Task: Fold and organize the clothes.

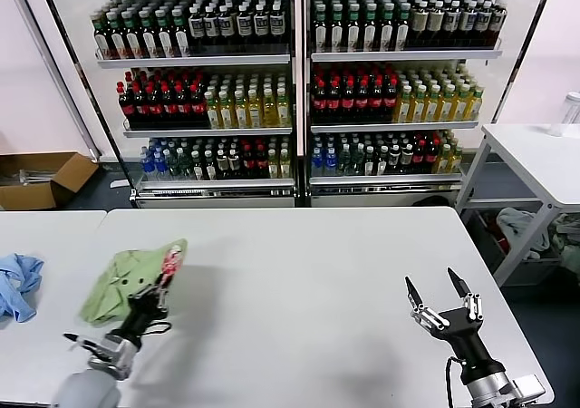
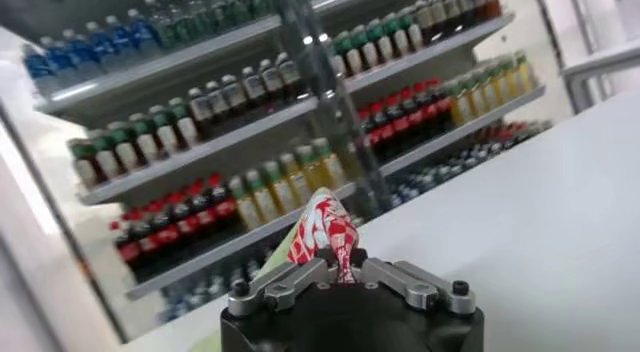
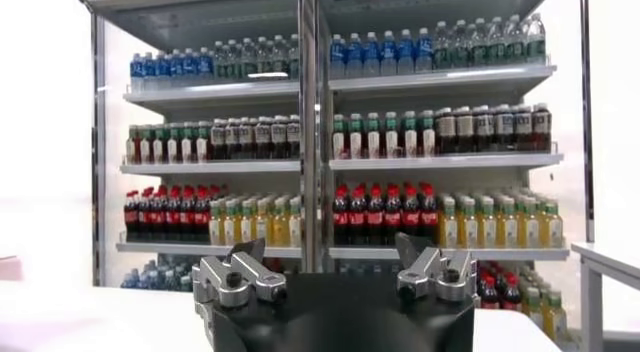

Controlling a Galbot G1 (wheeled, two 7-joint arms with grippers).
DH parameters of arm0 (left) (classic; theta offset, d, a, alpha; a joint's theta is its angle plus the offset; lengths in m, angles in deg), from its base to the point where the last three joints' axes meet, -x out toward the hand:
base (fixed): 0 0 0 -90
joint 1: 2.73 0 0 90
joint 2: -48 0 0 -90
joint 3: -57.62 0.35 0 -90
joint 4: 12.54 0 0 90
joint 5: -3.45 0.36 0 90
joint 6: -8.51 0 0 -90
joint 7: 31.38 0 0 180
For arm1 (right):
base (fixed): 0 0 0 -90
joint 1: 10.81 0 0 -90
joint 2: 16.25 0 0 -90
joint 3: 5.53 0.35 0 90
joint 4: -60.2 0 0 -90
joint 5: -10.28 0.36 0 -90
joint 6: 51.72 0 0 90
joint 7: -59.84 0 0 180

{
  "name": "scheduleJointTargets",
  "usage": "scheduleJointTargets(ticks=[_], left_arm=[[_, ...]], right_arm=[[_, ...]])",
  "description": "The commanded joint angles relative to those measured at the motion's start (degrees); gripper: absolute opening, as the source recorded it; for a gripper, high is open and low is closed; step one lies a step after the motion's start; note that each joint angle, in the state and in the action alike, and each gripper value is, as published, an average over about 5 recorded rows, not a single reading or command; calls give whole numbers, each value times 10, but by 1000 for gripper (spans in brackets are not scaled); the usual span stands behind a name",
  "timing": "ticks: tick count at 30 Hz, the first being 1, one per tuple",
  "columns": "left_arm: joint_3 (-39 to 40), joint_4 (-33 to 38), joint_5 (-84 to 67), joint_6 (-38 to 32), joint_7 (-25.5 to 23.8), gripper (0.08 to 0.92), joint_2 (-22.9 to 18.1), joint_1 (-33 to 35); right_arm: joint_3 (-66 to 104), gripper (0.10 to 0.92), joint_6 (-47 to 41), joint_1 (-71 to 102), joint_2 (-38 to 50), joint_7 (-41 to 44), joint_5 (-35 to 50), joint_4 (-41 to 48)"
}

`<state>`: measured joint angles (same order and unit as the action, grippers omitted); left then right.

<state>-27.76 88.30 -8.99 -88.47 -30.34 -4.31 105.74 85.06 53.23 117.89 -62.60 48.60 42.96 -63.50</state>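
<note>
The light green polo shirt lies bunched on the left part of the white table. Its red-and-white printed part stands up at the right edge of the bunch. My left gripper is shut on that printed fold, lifting it a little. In the left wrist view the printed cloth rises from between the closed fingers of the left gripper. My right gripper stands open above the right front of the table, apart from the shirt, nothing between its fingers. In its own wrist view the right gripper shows wide apart.
A light blue cloth lies at the table's far left edge. Drink coolers full of bottles stand behind the table. A second white table is at the back right, a cardboard box on the floor at the left.
</note>
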Motion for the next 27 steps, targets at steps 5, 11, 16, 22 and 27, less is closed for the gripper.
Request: scheduleJointTargets(ticks=[5,11,16,22,27], left_arm=[[207,64,112,192,177,221,-29,-102],[232,113,135,226,217,403,-9,-106],[176,201,80,228,187,542,4,-82],[13,285,-26,185,82,715,22,4],[-43,310,-36,177,74,814,-2,50]], right_arm=[[-4,823,-10,-8,0,0,-1,-4],[-18,823,-18,-14,-2,-1,-4,-6],[-70,823,-73,-66,-15,-14,-5,-10],[-227,823,-225,-252,-73,-56,14,1],[-362,823,-309,-398,-116,-78,70,28]])
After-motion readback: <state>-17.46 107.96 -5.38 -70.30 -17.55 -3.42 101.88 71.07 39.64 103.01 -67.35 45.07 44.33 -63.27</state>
